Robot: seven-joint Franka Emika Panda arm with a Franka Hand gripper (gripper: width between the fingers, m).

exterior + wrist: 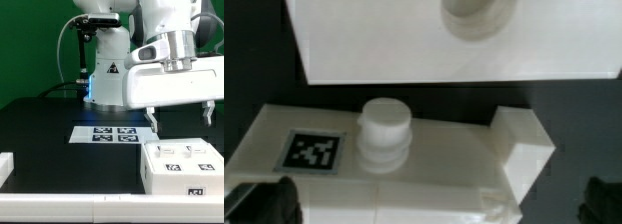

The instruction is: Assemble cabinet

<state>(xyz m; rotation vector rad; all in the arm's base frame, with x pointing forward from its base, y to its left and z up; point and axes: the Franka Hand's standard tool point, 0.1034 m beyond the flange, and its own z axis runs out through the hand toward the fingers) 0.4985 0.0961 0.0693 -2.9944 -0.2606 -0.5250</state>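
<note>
Black surface (45, 120), matte. Flat near the middle, marker board (108, 133). Near it, toward the exterior view's right and closer to the camera, white tagged box (185, 168). At the exterior view's left edge, white panel (5, 165), well apart from both. Behind, arm base (108, 80).

Plain bright-green backdrop wall (30, 45) across the rear of the exterior view, flat and evenly lit. Below it, wide matte black tabletop (40, 125), reaching from edge to edge through the middle of the picture. Soft, diffuse light from above; slight greyish sheen on the black surface toward the exterior view's left. Along the near edge, narrow white rail at the table's front. In the wrist view, dark tabletop (249, 50) again, dim and blurred.
</note>
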